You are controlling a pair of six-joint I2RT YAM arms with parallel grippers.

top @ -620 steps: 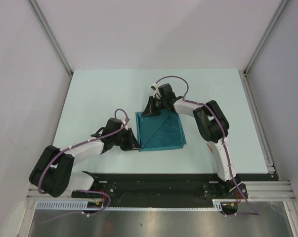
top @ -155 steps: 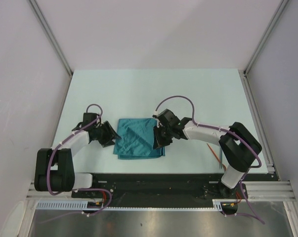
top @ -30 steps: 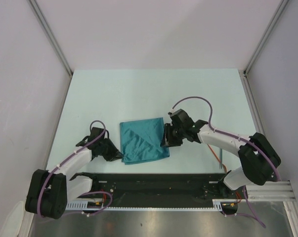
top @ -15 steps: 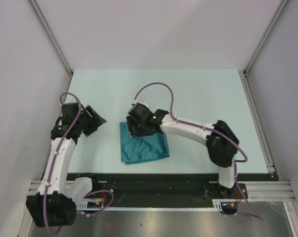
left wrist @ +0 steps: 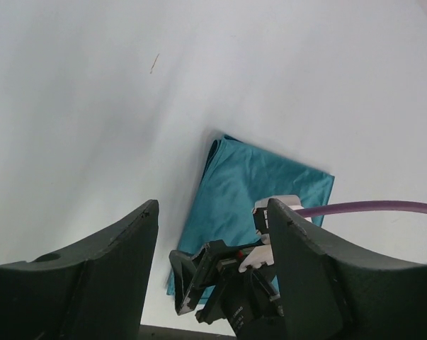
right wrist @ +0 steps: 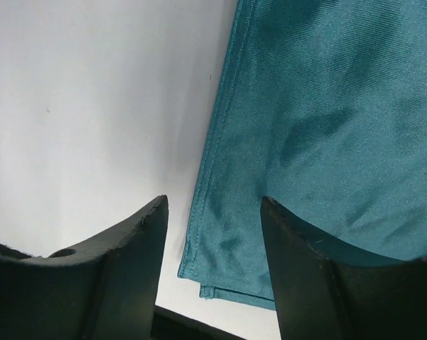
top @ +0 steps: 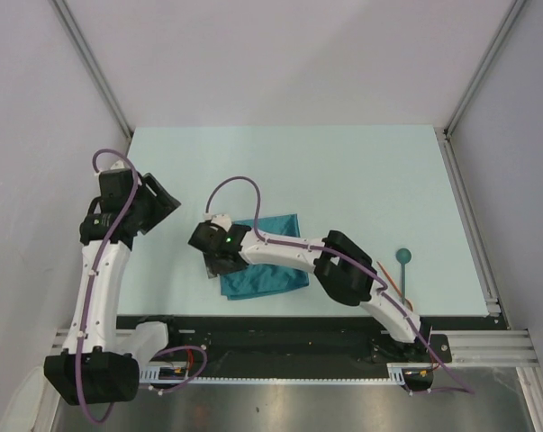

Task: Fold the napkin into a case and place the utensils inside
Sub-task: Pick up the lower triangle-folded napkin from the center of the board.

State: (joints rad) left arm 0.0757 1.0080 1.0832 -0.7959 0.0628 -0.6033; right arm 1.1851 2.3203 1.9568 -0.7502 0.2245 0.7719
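**Right pincer (top: 215,260) has slid down to the napkin's (top: 266,281) left hem**

Since half a second back, your right pincer has come off the far-left corner to the left edge. The left pincer (top: 158,203) has lifted off, high over the bench (top: 343,171) and well apart from the cloth. Both have their fingers spread with nothing gripped; on the right wrist view the stitched hem lies under the gap.

Napkin's folded flat, front-middle of the bench. It looks thin, limp and a bit slick, so I'd expect the layers to slide and sag. Pinch right at the hem, all layers. Orange-red utensil (top: 385,273) sits off to the right and looks light and stiff.
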